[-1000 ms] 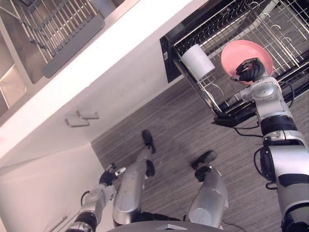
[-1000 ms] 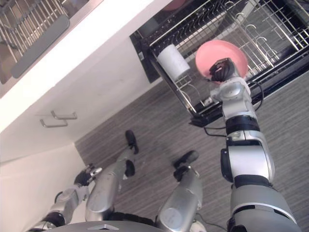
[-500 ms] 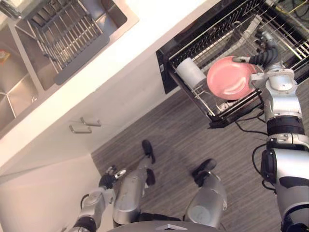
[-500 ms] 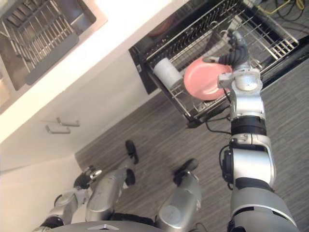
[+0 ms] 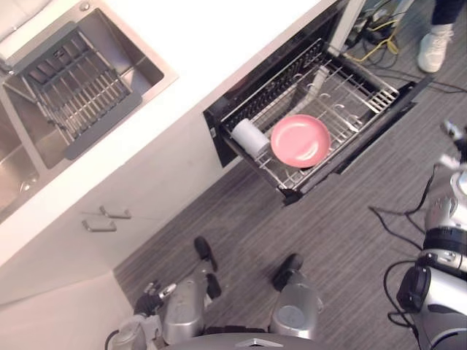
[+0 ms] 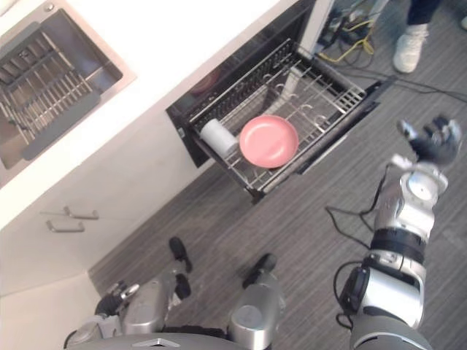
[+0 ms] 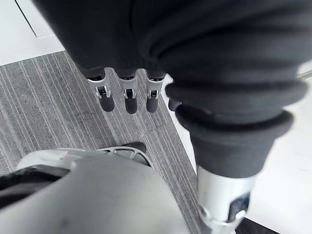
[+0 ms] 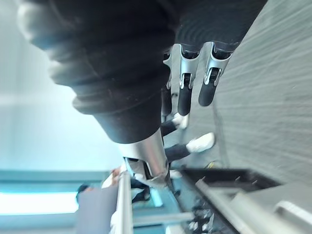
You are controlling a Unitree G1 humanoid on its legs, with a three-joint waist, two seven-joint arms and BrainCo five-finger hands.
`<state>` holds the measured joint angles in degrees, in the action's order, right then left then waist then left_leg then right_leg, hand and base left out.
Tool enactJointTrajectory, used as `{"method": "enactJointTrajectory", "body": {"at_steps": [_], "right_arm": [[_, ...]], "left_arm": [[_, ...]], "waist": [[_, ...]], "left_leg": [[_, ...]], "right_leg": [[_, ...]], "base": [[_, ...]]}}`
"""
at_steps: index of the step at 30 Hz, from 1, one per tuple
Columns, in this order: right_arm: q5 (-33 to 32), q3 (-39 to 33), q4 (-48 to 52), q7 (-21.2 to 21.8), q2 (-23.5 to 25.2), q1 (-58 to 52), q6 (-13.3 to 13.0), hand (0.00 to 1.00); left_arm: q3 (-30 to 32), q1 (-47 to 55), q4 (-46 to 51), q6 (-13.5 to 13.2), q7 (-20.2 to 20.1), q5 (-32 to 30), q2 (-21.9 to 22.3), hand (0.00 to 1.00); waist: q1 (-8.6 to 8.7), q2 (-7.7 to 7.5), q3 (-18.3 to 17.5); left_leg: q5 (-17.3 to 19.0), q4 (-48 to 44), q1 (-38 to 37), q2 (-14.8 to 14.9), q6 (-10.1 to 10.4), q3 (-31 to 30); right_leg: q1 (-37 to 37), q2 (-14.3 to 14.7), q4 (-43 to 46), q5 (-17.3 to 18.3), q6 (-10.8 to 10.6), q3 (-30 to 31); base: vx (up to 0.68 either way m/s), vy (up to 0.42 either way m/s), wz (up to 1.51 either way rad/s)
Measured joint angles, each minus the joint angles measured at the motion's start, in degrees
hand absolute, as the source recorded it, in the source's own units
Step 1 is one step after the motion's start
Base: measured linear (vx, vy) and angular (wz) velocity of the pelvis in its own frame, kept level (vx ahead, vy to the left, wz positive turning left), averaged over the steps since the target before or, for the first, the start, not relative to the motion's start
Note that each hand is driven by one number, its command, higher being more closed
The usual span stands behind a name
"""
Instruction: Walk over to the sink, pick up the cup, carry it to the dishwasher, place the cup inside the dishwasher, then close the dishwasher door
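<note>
Well to the left of the right hand (image 6: 430, 142), the white cup (image 5: 249, 137) lay on its side in the pulled-out rack (image 5: 355, 93) of the dishwasher, at the end nearest the cabinet (image 5: 146, 189) front. A pink plate (image 5: 300, 141) sat just beside it, between the cup and that hand. The right hand was raised over the grey floor (image 5: 328, 233), clear of the rack and touching nothing; its fingers (image 8: 185, 100) were spread and near straight, so it was open and empty. The dishwasher door (image 5: 368, 142) lay open under the rack, on the hand's left. Beyond the hand, past the rack's far corner, a person's white shoe (image 5: 434, 48) stood on the floor. The left hand (image 5: 149, 292) hung low near the white cabinet, its fingers (image 7: 127, 100) relaxed and straight above the floor, holding nothing. The sink (image 5: 142, 69) lay well apart from both hands, farther left than the cup
</note>
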<state>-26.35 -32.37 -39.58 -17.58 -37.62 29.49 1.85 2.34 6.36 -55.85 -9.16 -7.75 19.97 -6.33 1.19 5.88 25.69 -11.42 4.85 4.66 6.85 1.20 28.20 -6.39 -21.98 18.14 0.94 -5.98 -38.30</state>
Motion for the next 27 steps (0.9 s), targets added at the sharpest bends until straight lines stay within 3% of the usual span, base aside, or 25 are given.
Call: {"method": "enactJointTrajectory", "body": {"at_steps": [5,12,16,18,19,21,23,27], "right_arm": [[-4.2,0.23,-6.73,4.13,6.35,-5.94,3.56,1.0],[-2.01,3.02,-11.36,10.05,11.84,-5.9,3.03,1.0],[5.41,7.06,-11.25,9.81,11.82,-0.29,0.21,1.0],[12.31,11.01,-11.14,8.8,10.42,3.47,-0.47,1.0],[17.98,13.63,-11.57,6.91,8.41,5.83,0.12,1.0],[23.32,16.69,-13.11,5.48,4.56,8.04,1.74,1.0],[30.05,21.97,-13.24,4.55,1.61,12.87,4.82,1.0],[37.22,29.75,-15.78,5.07,-2.02,20.83,8.24,1.0]], "left_arm": [[-0.26,-0.1,-1.07,0.16,-0.02,-0.01,-0.4,0.0],[-1.53,-1.43,-1.53,1.24,-0.02,-0.01,-0.95,0.0],[-2.58,-1.46,-1.42,1.21,0.0,0.1,-0.9,0.0],[-2.91,-1.79,-1.31,1.27,-0.04,0.1,-0.87,0.0],[-3.83,-2.23,-1.17,1.31,-0.07,0.1,-0.86,0.0],[-4.76,-2.36,-1.05,1.42,-0.08,0.11,-0.86,0.0],[-5.11,-2.52,-0.98,1.88,-0.16,0.25,-0.61,0.0],[-7.13,-2.79,-0.93,1.91,-0.3,1.23,-0.13,0.0]], "waist": [[0.92,0.06,-0.05],[-0.38,0.6,-0.28],[-1.45,1.29,-0.46],[-1.85,2.36,-0.45],[-2.18,3.37,-0.45],[-3.29,4.19,-0.34],[-3.54,5.28,-0.1],[-4.54,8.34,0.12]], "left_leg": [[0.02,0.01,1.83,0.16,0.04,0.68],[-0.63,-0.06,4.38,-1.25,-0.89,-0.06],[-0.9,-0.33,4.74,-2.55,-1.28,-0.68],[-1.13,-0.33,5.72,-3.14,-1.61,-1.87],[-1.21,-0.33,6.47,-3.64,-1.7,-2.91],[-1.53,-0.33,7.4,-4.18,-2.14,-3.37],[-2.0,-0.34,9.35,-4.49,-2.59,-4.47],[-2.79,-0.32,10.7,-4.82,-2.57,-5.43]], "right_leg": [[-2.43,0.03,-0.04,0.34,-0.2,0.54],[-4.82,-1.97,2.22,0.1,0.02,0.07],[-5.25,-4.06,4.59,1.22,-0.24,-0.38],[-5.78,-5.0,5.79,1.73,-0.34,-1.13],[-5.89,-5.94,6.89,2.31,-0.27,-2.0],[-6.92,-7.01,8.32,2.75,-0.17,-2.21],[-8.86,-7.66,9.58,2.9,0.08,-2.38],[-9.85,-8.68,10.83,3.24,0.44,-3.34]], "base": [[-0.04,-0.035,-0.05],[0.04,-0.039,0.1],[0.04,-0.026,0.18],[0.0,-0.033,0.3],[-0.02,-0.024,0.43],[-0.04,-0.016,0.26],[-0.06,-0.012,0.13],[-0.07,-0.003,0.16]]}}
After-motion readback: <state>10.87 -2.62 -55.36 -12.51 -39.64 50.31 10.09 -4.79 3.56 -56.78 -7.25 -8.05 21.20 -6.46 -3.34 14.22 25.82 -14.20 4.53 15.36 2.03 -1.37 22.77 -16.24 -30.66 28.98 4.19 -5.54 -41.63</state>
